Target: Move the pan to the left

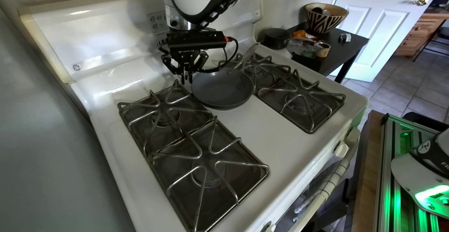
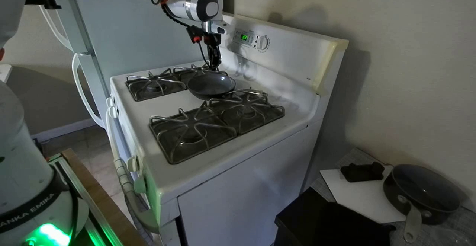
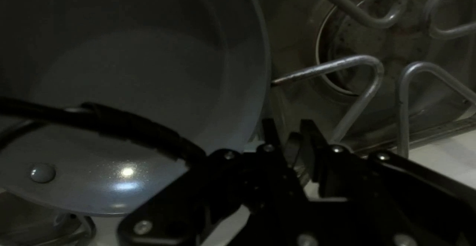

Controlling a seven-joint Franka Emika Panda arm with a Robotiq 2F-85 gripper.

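Note:
The dark grey pan (image 1: 224, 86) sits toward the back of the stove, over the strip between the two grate pairs. Its handle (image 1: 248, 57) reaches over the back-right grate in that exterior view. The pan also shows in an exterior view (image 2: 211, 84), where I cannot make out its handle. My gripper (image 1: 187, 79) points down just left of the pan's rim there; it also shows in an exterior view (image 2: 214, 67). In the wrist view the pan (image 3: 148, 71) fills the left side. My fingers (image 3: 288, 124) are a small gap apart, beside the rim, with a dark rounded bit showing between them.
Wire grates stand on the left (image 1: 207, 154) and right (image 1: 301, 98) of the stove. The tall backguard (image 2: 286, 52) rises behind the gripper. A fridge (image 2: 137, 26) flanks the stove. A dark pot (image 2: 420, 190) stands on a side table.

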